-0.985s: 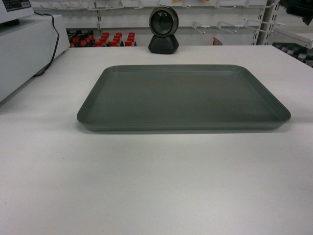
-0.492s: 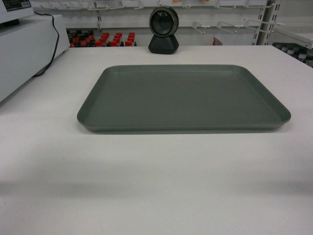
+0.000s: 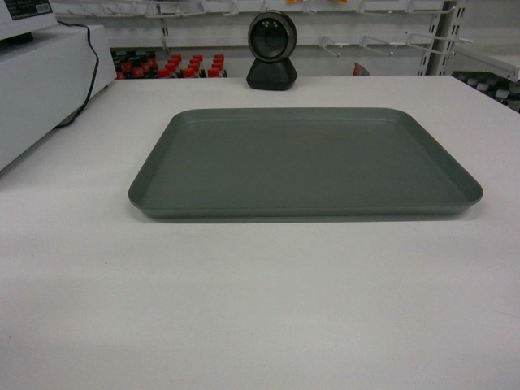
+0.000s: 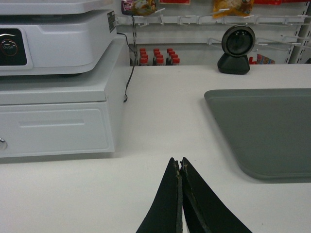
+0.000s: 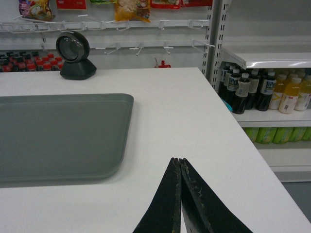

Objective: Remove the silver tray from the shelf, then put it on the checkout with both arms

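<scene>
The silver tray (image 3: pixel 305 162) lies flat on the white checkout (image 3: pixel 260 301), in front of the black round scanner (image 3: pixel 271 50). No gripper shows in the head view. In the left wrist view my left gripper (image 4: pixel 179 162) is shut with nothing in it, hovering over the tabletop to the left of the tray (image 4: pixel 265 128). In the right wrist view my right gripper (image 5: pixel 179 160) is also shut and empty, off the tray's (image 5: pixel 58 136) right corner. A shelf (image 5: pixel 265 60) with bottles stands beyond the checkout's right edge.
A white cash register on a drawer box (image 4: pixel 56 97) stands at the left of the checkout, with a black cable (image 4: pixel 130 68) behind it. Bottles (image 5: pixel 262 90) fill the store shelves at the right. Red-capped bottles (image 3: pixel 166 65) sit behind the table.
The tray has not moved. A dark arm part at the top right corner of the head view has gone, and a faint shadow band on the near tabletop has faded.
</scene>
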